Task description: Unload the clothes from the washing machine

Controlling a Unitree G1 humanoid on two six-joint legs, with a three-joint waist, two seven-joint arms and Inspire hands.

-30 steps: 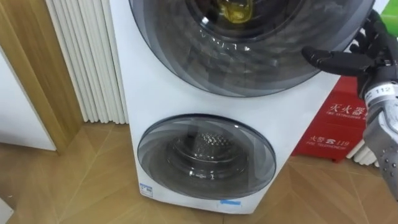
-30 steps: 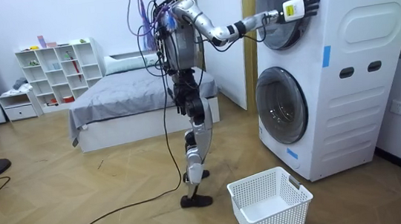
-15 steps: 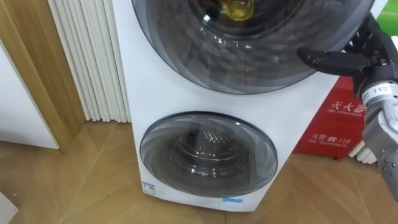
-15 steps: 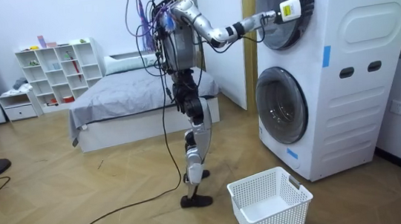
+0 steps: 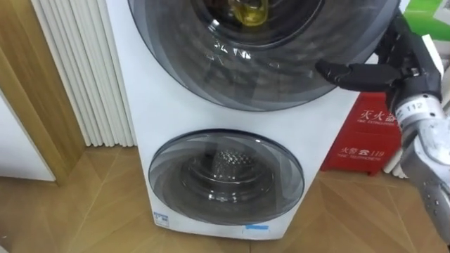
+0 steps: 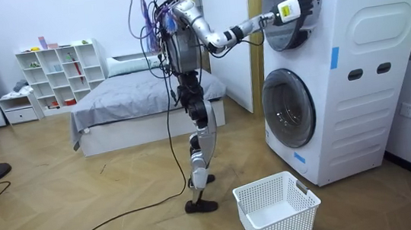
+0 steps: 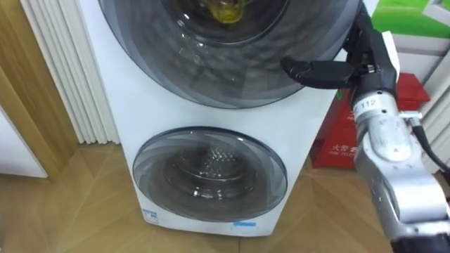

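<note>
White washing machine [image 5: 169,133], smoky grey tinted doors [image 5: 225,176], blue stickers [image 5: 256,228]; yellow clothes [image 5: 249,10] behind upper glass; black right hand [image 5: 397,67]; red box [image 5: 369,133], white lettering; white ribbed panel [image 5: 77,70]; tan herringbone wood floor [image 5: 91,211]; white lattice basket [image 6: 276,207]

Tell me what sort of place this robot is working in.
Probably a bedroom in a home, with a laundry corner: a bed, a white shelf unit, and a stacked washing machine with a white basket on the floor before it.
</note>
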